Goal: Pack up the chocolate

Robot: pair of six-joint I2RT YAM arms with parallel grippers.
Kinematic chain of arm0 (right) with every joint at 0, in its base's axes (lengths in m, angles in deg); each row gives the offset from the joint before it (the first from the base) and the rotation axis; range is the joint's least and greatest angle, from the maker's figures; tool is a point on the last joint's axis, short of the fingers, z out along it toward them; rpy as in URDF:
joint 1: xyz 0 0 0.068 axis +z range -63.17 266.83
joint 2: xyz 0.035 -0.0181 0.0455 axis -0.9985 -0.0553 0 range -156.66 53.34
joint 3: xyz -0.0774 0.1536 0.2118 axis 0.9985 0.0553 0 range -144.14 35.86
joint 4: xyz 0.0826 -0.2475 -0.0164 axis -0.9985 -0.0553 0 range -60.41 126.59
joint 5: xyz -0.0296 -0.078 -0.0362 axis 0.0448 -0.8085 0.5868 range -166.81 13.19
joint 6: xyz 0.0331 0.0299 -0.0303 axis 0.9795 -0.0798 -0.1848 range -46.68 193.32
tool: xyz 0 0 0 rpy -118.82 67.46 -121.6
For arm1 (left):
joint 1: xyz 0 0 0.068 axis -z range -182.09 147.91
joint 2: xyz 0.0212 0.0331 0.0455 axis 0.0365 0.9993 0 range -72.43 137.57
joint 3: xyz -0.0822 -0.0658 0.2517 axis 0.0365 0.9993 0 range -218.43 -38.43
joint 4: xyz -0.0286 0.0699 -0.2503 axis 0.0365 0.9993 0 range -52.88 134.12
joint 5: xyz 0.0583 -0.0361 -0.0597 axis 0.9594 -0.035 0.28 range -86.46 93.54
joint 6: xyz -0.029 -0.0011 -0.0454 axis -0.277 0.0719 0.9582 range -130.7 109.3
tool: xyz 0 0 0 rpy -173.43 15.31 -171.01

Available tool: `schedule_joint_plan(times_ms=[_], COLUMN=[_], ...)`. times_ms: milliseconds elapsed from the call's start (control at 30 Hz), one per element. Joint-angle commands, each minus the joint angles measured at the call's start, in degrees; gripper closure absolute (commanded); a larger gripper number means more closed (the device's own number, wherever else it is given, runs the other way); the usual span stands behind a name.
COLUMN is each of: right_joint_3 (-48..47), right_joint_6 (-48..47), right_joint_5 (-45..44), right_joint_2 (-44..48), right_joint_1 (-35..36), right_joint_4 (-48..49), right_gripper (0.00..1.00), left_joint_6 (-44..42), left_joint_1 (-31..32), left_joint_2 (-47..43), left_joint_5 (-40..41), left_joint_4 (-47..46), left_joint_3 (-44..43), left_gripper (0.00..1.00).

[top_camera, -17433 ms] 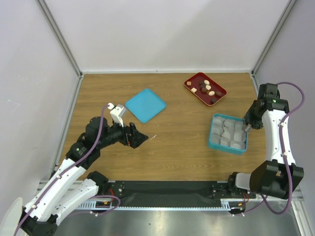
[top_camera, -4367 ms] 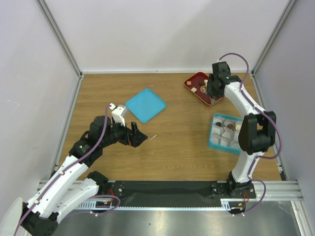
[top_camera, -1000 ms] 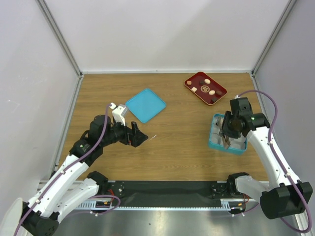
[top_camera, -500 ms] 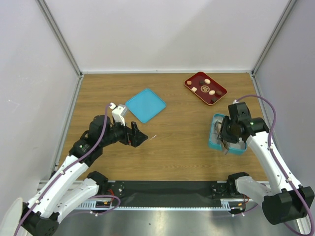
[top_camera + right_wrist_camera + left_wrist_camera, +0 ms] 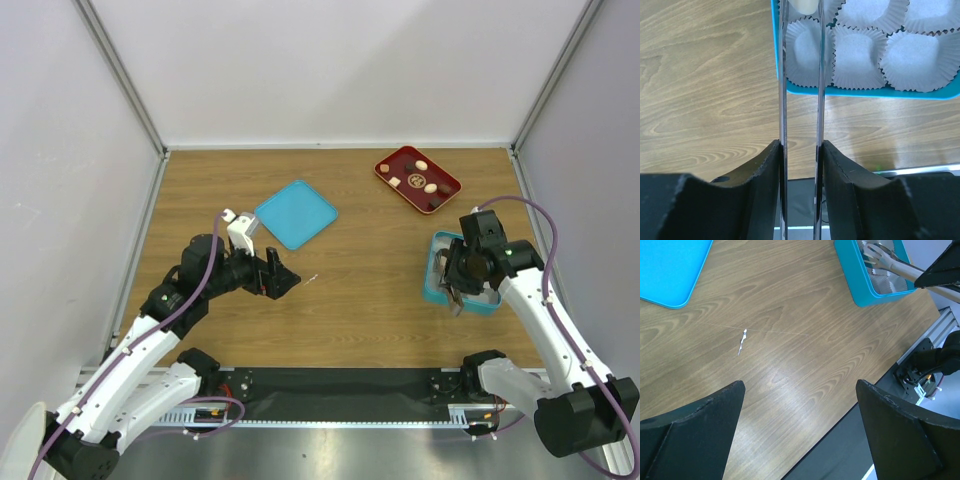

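Observation:
Several pieces of the chocolate (image 5: 421, 165) lie in the dark red tray (image 5: 395, 160) at the back right. My right gripper (image 5: 462, 285) (image 5: 800, 145) is shut on metal tongs (image 5: 783, 75), which reach over the near-left corner of the teal box (image 5: 431, 272) (image 5: 865, 93). A cream-white piece (image 5: 804, 4) shows between the tong blades at the top edge of the right wrist view, above the white paper cups (image 5: 856, 50). My left gripper (image 5: 280, 280) (image 5: 800, 390) hangs open over bare wood, holding nothing.
A teal lid (image 5: 296, 213) (image 5: 665, 270) lies flat at the middle left. A small white scrap (image 5: 312, 279) (image 5: 742, 340) rests on the wood beside my left gripper. White walls close in the table on three sides.
My right gripper with the tongs has shifted slightly toward the near-left corner of the teal box. The left arm has not moved.

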Motion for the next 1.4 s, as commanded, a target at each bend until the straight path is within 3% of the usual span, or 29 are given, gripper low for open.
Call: schedule_joint_plan(times_ms=[0, 300, 533, 867, 1133, 1367], right_joint_3=[-0.8, -3.8, -14.3, -26.6, -38.8, -42.4], right_joint_6=[1.1, 0.7, -2.0, -10.6, -7.8, -6.5], right_joint_5=[-1.6, -3.2, -5.9, -7.7, -10.0, -10.3], right_joint_2=[0.9, 0.6, -3.9, -23.6, -41.6, -50.6], right_joint_1=[0.3, 0.4, 0.3, -0.9, -2.1, -3.7], right_joint_4=[-0.6, -1.6, -0.8, 18.1, 20.0, 20.8], right_gripper=[0.58, 0.52, 0.52, 0.52, 0.51, 0.51], left_joint_6=[-0.7, -0.8, -0.8, -0.9, -0.9, -1.0], left_joint_1=[-0.5, -0.5, -0.5, -0.5, -0.5, -0.5], left_joint_2=[-0.6, -0.8, -0.8, -0.6, -0.3, 0.4], left_joint_5=[-0.8, -0.8, -0.8, -0.6, -0.1, -0.1], left_joint_4=[-1.5, -1.4, -1.5, -1.4, -1.0, -0.9], left_joint_3=[0.0, 0.0, 0.0, -0.1, 0.0, 0.0], left_gripper=[0.0, 0.0, 0.01, 0.0, 0.0, 0.0])
